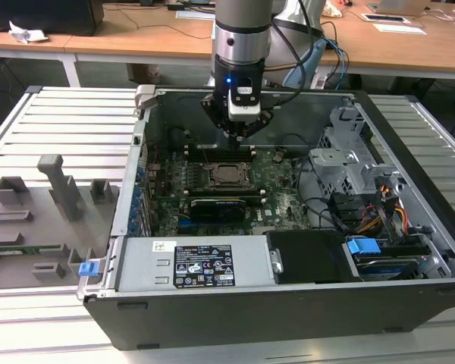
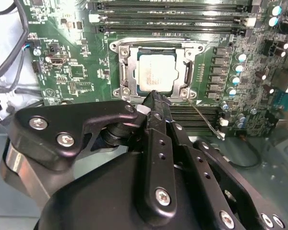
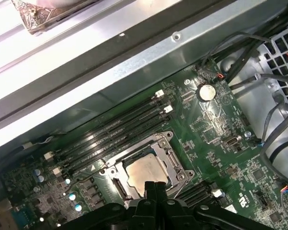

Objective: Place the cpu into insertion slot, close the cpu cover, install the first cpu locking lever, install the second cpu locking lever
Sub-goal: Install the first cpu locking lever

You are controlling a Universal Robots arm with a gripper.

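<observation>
A grey robot arm (image 1: 243, 34) points straight down into an open black computer case (image 1: 235, 318). Its black gripper (image 1: 239, 135), fingers pressed together and holding nothing, hangs at twelve o'clock of the square metal-rimmed insertion slot (image 1: 214, 174). There the pale silvery square cpu (image 1: 229, 174) lies, framed by the dark-silver metal cpu cover (image 2: 126, 72).

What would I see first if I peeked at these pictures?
The big black gripper hangs inside the open computer case, its fingers shut. Close by its tip, the shiny square cpu gleams in the middle of the green board, framed by the metal cover.
</observation>
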